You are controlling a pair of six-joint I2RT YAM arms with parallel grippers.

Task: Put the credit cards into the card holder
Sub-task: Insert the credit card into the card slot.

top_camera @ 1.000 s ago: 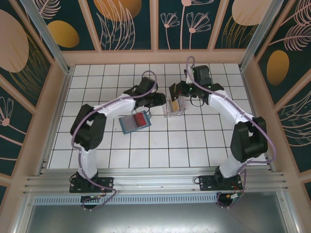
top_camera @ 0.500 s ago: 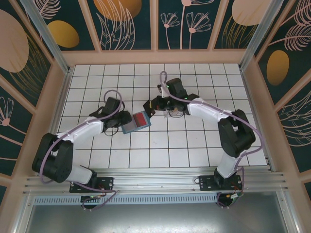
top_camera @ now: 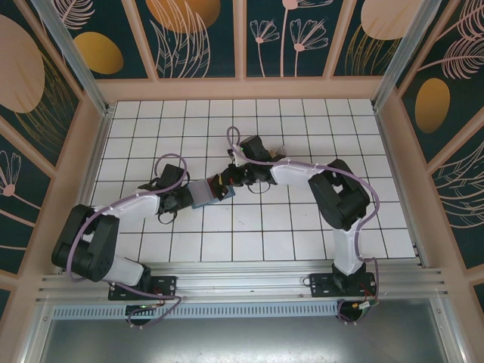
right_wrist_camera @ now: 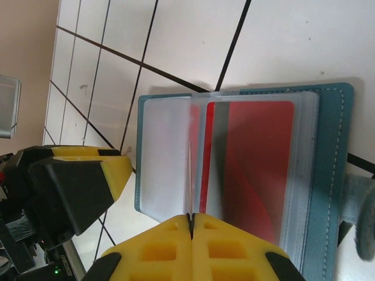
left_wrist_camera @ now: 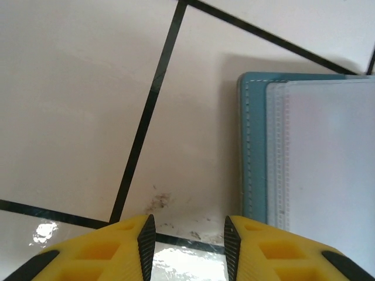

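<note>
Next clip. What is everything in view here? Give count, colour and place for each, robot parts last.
card holder: one, teal with clear sleeves, lying open mid-table.
red card: one, red, inside a sleeve of the card holder.
edge-on card: one, black, seen as a thin sliver, over the holder's fold.
table: one, white tiles with dark lines.
enclosure walls: teal leaf-print panels, wood-framed, around the table.
left gripper: one, yellow and black, open, over bare tile beside the holder's edge.
right gripper: one, yellow and black, shut on the edge-on card, over the holder.
</note>
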